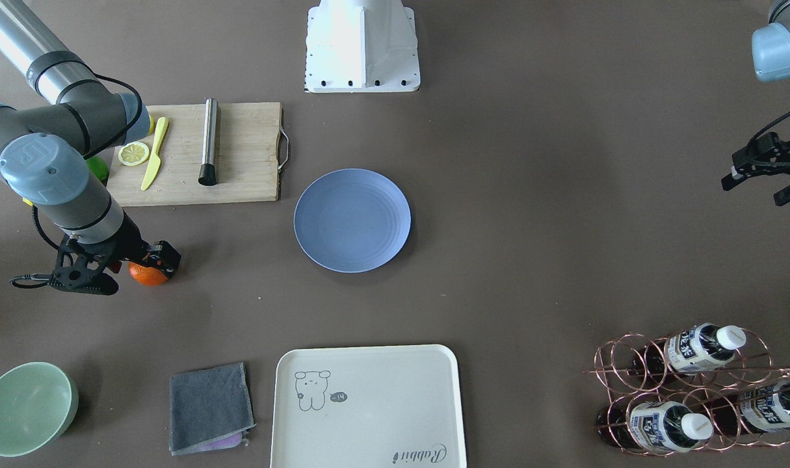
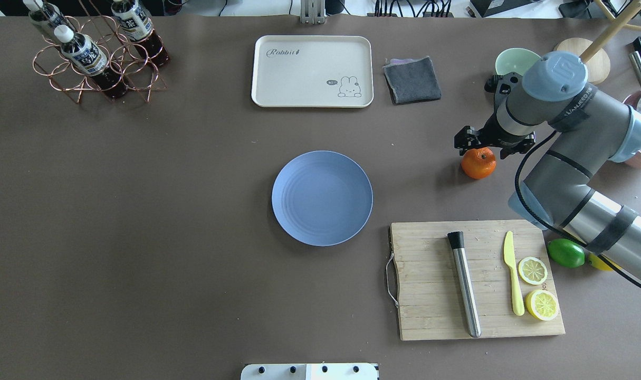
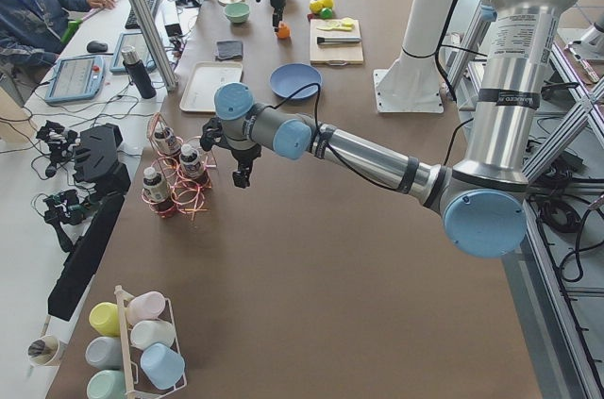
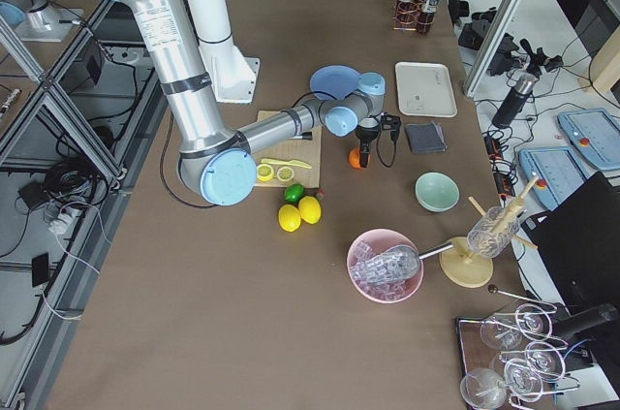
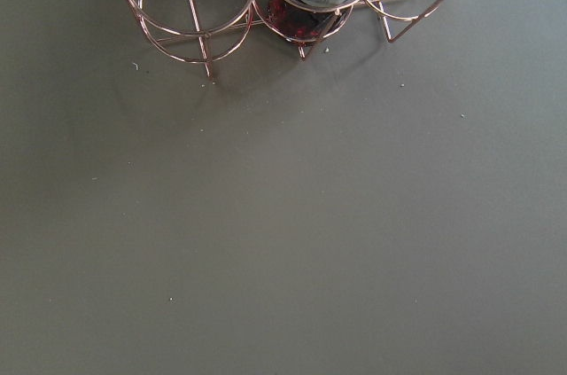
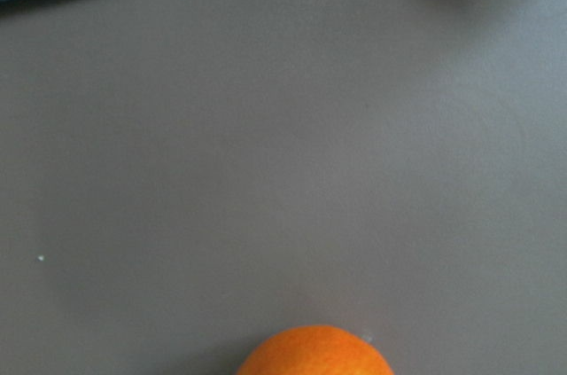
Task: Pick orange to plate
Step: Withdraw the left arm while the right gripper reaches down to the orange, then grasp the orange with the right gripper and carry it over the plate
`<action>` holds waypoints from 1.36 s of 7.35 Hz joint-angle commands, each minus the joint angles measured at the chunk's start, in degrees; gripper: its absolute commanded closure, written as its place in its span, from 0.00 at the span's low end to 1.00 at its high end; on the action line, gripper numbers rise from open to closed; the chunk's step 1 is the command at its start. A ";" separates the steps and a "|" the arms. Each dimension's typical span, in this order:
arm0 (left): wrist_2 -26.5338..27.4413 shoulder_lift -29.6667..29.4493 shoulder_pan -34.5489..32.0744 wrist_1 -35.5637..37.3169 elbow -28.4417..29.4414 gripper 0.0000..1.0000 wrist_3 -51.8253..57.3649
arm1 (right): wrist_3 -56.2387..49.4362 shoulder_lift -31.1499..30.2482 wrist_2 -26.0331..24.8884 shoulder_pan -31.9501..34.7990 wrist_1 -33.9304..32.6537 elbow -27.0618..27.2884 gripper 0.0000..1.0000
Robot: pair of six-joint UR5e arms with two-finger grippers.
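Note:
The orange (image 1: 146,276) (image 2: 478,163) rests on the brown table, to the robot's right of the plate. My right gripper (image 1: 141,263) (image 2: 484,148) is lowered over it and open, with one finger on each side of the fruit's top. Only the top of the orange (image 6: 314,353) shows at the bottom edge of the right wrist view, and no fingers show there. The periwinkle plate (image 1: 352,221) (image 2: 322,198) lies bare at the table's middle. My left gripper (image 1: 757,188) hangs open at the far side, near the bottle rack.
A wooden cutting board (image 2: 431,285) with a metal rod, a yellow knife and lemon halves lies near the robot. A lime (image 2: 565,253) sits beside it. Beyond the orange are a green bowl (image 2: 513,59), a grey cloth (image 2: 411,79), a cream tray (image 2: 312,71) and a copper bottle rack (image 2: 96,58).

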 commanded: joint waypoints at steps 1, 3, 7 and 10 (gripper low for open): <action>-0.09 0.02 0.02 -0.07 -0.28 0.02 -0.07 | 0.43 -0.39 -0.82 -1.27 0.51 -0.42 0.02; -0.09 -0.07 0.02 -0.16 -0.28 0.02 -0.07 | 0.86 -0.22 -2.22 -2.06 0.51 0.10 0.58; -0.10 0.02 0.02 -0.16 -0.28 0.02 -0.07 | 13.92 16.50 -2.75 -7.06 -12.61 -0.06 1.00; -0.18 1.51 -0.07 -0.16 -0.99 0.02 -0.07 | 26.85 31.12 -8.97 -15.04 -15.31 -11.89 1.00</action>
